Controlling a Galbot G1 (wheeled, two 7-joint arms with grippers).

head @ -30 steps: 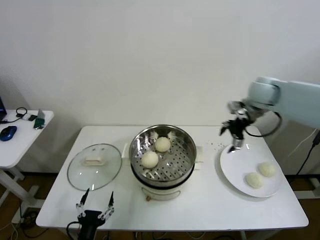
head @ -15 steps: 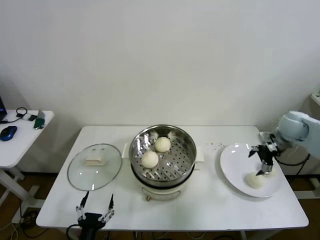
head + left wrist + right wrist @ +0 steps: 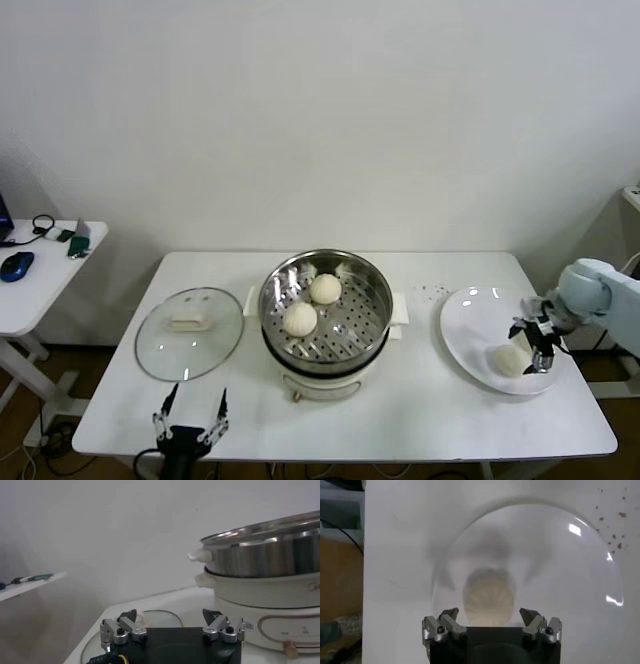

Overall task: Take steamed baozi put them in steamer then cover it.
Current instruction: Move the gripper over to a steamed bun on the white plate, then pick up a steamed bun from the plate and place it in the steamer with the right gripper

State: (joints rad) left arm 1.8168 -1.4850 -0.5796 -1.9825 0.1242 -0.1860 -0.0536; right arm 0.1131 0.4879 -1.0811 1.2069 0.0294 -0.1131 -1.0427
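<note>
- Right gripper point(image 3: 538, 351) over white plate point(image 3: 470, 330) at the desk's right edge, fingers wide, straddling a baozi point(image 3: 509, 360), not gripping.
- Steamer point(image 3: 326, 312) mid-desk holds two baozi; cover point(image 3: 189, 332) lies near left edge.
- Left gripper point(image 3: 189, 404) at front edge, fingers wide, empty.

No words, numbers, brand names or signs can be read in any of the three views. The only things that resemble markings are some small marks on the steamer's front panel and a faint grey smudge on the white base of the steamer point(image 3: 280, 592), at about three o'clock in the left wrist view; it may be a maker's logo, but its letters cannot be made out. The glass cover point(image 3: 189, 332), the white plate point(image 3: 470, 325) and the table point(image 3: 400, 410) carry no print that shows.
</note>
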